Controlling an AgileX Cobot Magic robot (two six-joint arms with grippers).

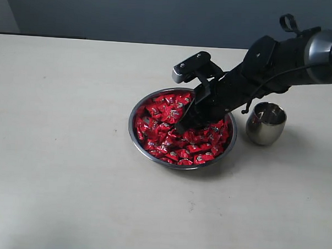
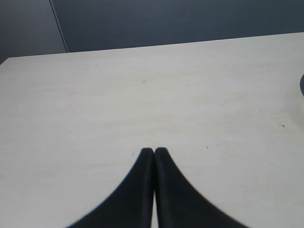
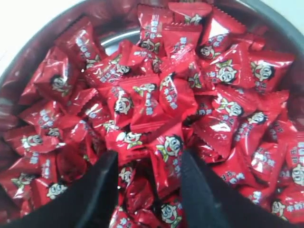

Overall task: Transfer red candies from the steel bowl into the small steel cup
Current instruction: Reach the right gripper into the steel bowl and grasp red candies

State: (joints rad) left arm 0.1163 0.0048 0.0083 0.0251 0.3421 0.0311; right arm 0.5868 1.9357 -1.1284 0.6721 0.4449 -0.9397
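The steel bowl (image 1: 133,135) sits mid-table, heaped with red candies (image 1: 160,135). My right gripper (image 1: 183,125) reaches down into the heap from the right. In the right wrist view its black fingers (image 3: 102,190) stand wide apart, pushed into the red candies (image 3: 147,102), and the right gripper (image 3: 148,159) has candies lying loose between its tips without being pinched. The small steel cup (image 1: 266,123) stands upright just right of the bowl. My left gripper (image 2: 154,151) is shut with nothing in it, over bare table; it does not show in the exterior view.
The pale table (image 1: 70,181) stretches wide to the left and front of the bowl. A dark wall (image 1: 132,13) runs behind its far edge. The right arm (image 1: 279,58) slants over the cup's rear side.
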